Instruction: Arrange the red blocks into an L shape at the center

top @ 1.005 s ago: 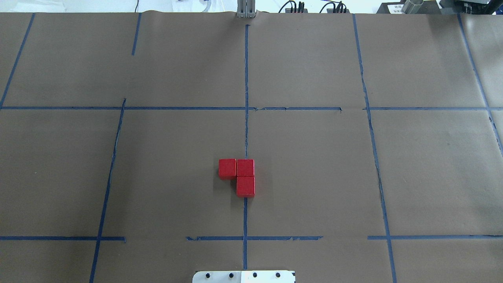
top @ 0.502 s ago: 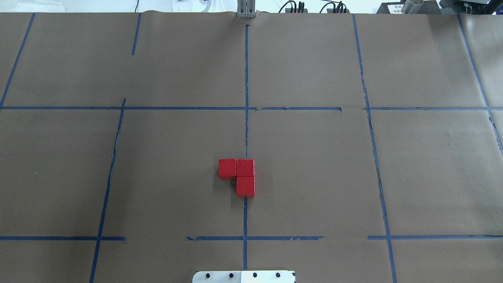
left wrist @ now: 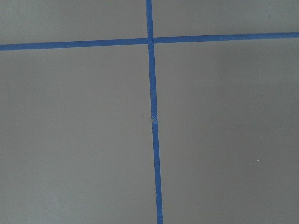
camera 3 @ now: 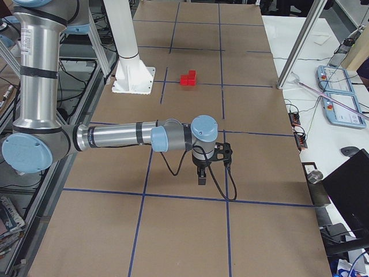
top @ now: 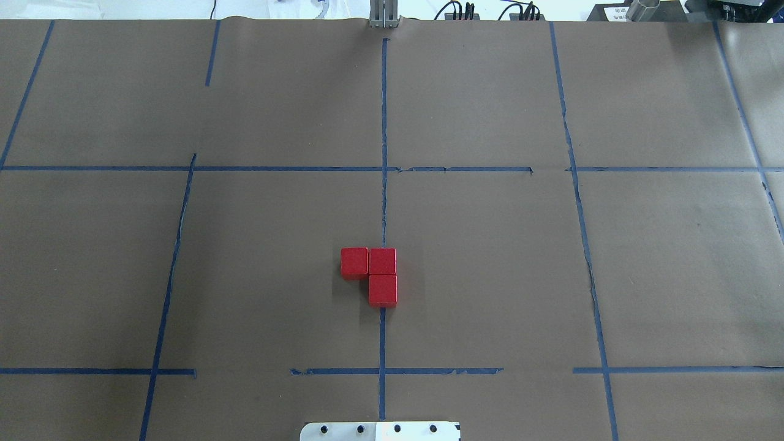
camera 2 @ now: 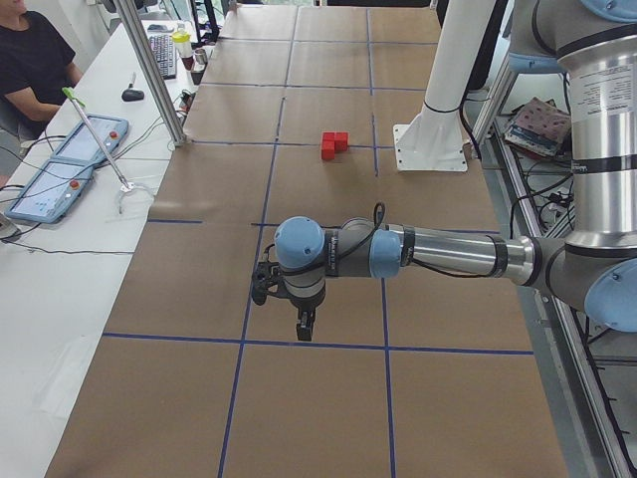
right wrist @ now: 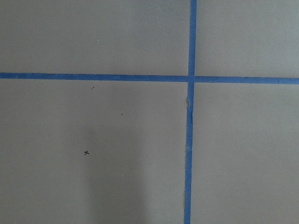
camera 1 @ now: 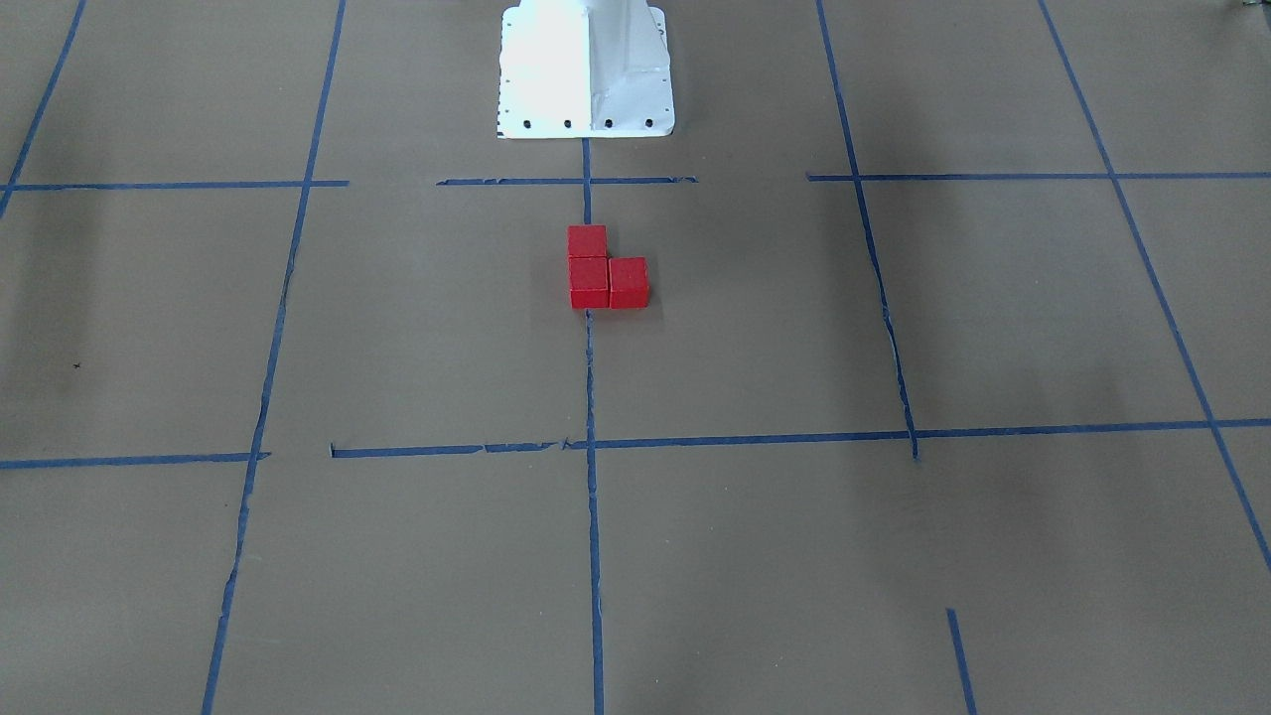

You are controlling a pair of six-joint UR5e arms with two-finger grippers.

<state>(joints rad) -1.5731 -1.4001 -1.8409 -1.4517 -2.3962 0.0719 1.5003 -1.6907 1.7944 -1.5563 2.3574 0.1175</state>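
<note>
Three red blocks (top: 383, 261) sit touching in an L shape on the brown paper, on the blue center tape line (top: 384, 208). Two lie side by side and the third is on the robot's side of the right one. They also show in the front-facing view (camera 1: 589, 282) and both side views (camera 2: 333, 145) (camera 3: 188, 78). My left gripper (camera 2: 303, 327) hangs over bare paper far from the blocks, toward the table's left end. My right gripper (camera 3: 201, 180) hangs likewise toward the right end. I cannot tell whether either is open or shut. Both wrist views show only paper and tape.
The white robot base (top: 380, 431) stands at the table's near edge, close behind the blocks. A metal post (camera 2: 149, 70) and teach pendants (camera 2: 70, 164) stand along the far side, where an operator (camera 2: 30, 60) sits. More pendants (camera 3: 340, 98) show in the right view.
</note>
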